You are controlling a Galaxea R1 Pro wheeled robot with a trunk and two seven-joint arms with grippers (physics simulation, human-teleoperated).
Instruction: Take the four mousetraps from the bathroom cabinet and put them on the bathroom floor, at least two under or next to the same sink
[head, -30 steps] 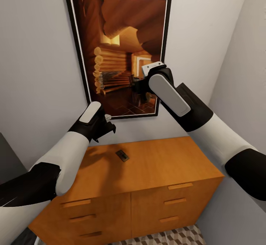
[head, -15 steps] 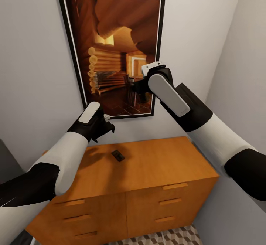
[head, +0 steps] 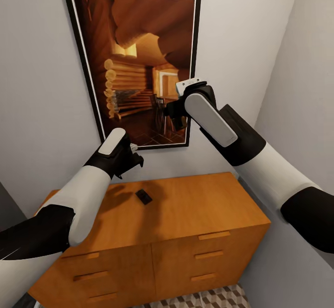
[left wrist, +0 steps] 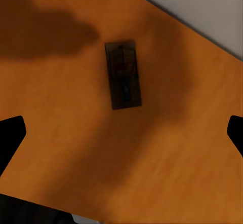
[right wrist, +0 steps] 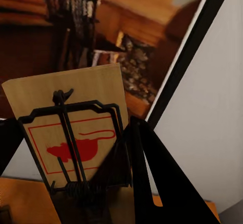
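Note:
One dark mousetrap [head: 144, 197] lies flat on the top of the orange-brown cabinet [head: 204, 206], toward its back left. My left gripper [head: 134, 157] hangs open above it; the left wrist view looks straight down on that mousetrap [left wrist: 123, 74], with the gripper [left wrist: 121, 133] fingertips wide apart and nothing between them. My right gripper [head: 174, 113] is raised in front of the framed picture and is shut on another mousetrap [right wrist: 76, 127], a pale board with a red mouse print and black wire, held across its width in that gripper [right wrist: 76, 183]. Other mousetraps are out of view.
A large framed picture [head: 134, 66] of a log cabin interior hangs on the grey wall behind the cabinet. A side wall [head: 301, 113] closes in on the right. The cabinet front has slot-handled drawers [head: 208, 254]. A strip of cube-patterned floor tiles [head: 208, 298] shows below.
The whole head view has shifted, so the picture and cabinet sit further left and the cabinet lower in the frame. Both arms keep their pose; the right gripper still holds its mousetrap.

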